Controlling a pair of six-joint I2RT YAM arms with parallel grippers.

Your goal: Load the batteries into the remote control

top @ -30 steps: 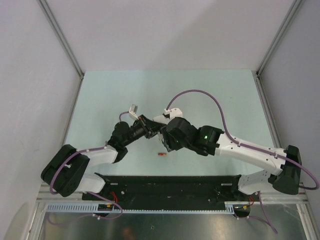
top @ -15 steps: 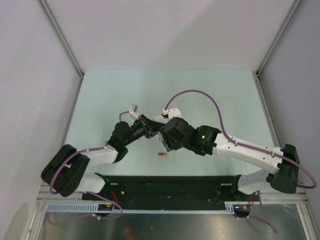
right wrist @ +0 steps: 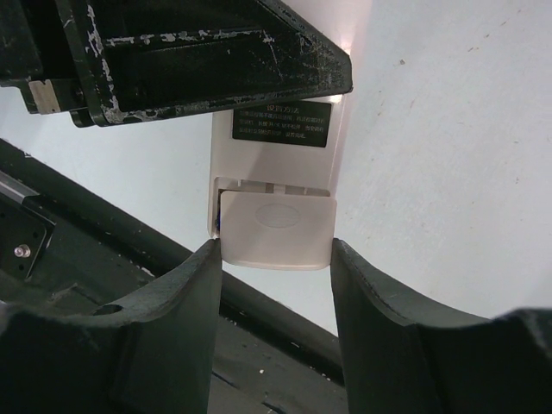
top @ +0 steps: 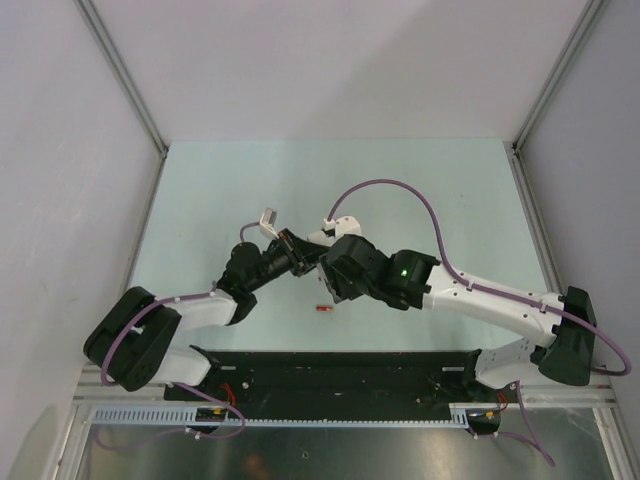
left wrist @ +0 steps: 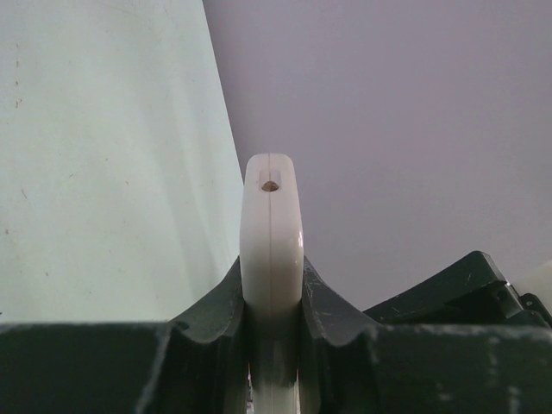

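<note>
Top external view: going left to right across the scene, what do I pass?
left arm's shoulder → red battery → green light on the right arm → right arm's shoulder

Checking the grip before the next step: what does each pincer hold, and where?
Left pincer clamps the remote across its flat faces. Right pincer pinches the battery cover by its side edges.

Black label (right wrist: 281, 124) on the remote control (right wrist: 274, 164) bears unreadable print.
</note>
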